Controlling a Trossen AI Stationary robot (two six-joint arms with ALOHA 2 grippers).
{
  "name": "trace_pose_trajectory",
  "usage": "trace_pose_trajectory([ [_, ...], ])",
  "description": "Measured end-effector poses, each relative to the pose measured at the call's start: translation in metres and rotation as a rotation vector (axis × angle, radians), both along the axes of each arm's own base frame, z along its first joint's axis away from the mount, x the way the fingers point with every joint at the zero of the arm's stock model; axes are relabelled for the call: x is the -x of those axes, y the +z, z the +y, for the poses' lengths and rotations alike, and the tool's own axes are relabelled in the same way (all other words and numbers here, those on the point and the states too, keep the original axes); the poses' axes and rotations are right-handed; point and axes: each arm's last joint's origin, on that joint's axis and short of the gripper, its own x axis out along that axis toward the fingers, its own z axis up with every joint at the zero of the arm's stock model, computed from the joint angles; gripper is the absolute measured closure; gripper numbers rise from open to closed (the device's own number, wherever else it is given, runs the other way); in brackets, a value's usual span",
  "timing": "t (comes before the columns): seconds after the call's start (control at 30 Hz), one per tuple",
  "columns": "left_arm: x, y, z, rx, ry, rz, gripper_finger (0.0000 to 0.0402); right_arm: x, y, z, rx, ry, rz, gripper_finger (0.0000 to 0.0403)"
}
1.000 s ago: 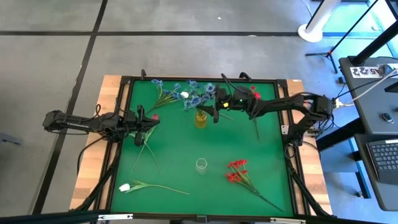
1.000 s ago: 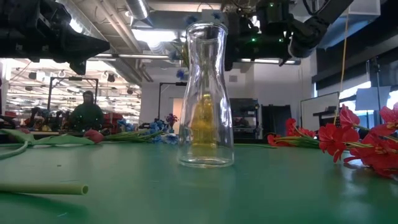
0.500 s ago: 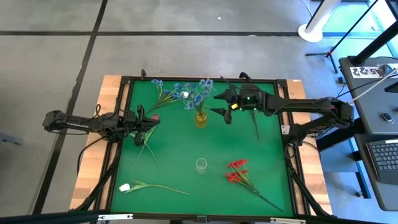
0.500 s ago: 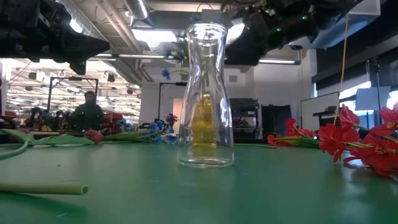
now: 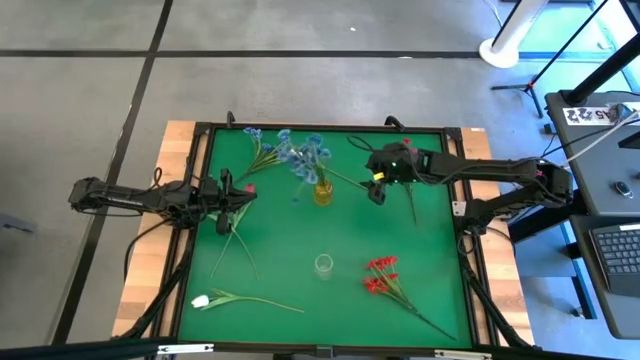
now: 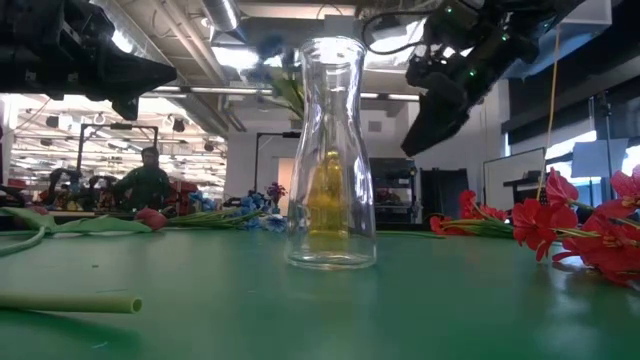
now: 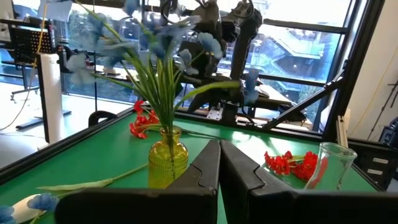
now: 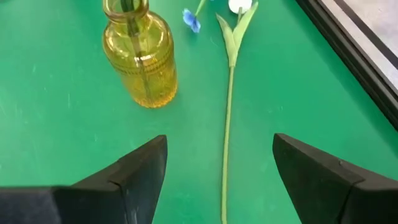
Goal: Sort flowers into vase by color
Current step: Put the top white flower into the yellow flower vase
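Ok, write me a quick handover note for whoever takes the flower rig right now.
Right claw: open, empty, just right of the yellow vase.
Left claw: shut, parked at the table's left side, over a stem lying there.
Done: blue spray stands in the yellow vase.
Left: clear vase is empty. On the mat lie more blue flowers at the far edge, a white tulip right of the yellow vase, another white tulip front-left, red flowers front-right.
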Motion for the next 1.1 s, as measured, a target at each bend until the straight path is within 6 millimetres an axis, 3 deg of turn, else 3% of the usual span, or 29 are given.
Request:
trace_pose_trajectory([
  [0.33,0.0,0.0,0.0,0.0,0.0,0.0,0.0401,-0.016,-0.044,-0.008,0.015,-0.006,-0.111,0.0112],
  [0.63,0.0,0.0,0.0,0.0,0.0,0.0,0.0401,-0.043,-0.085,-0.04,-0.037,-0.042,0.076,0.0112],
  [0.87,0.0,0.0,0.0,0.0,0.0,0.0,0.0401,-0.049,-0.095,-0.062,-0.057,-0.104,0.112,0.0112],
  [1.1,0.0,0.0,0.0,0.0,0.0,0.0,0.0401,-0.05,-0.1,-0.065,-0.127,-0.08,0.1,0.0112],
])
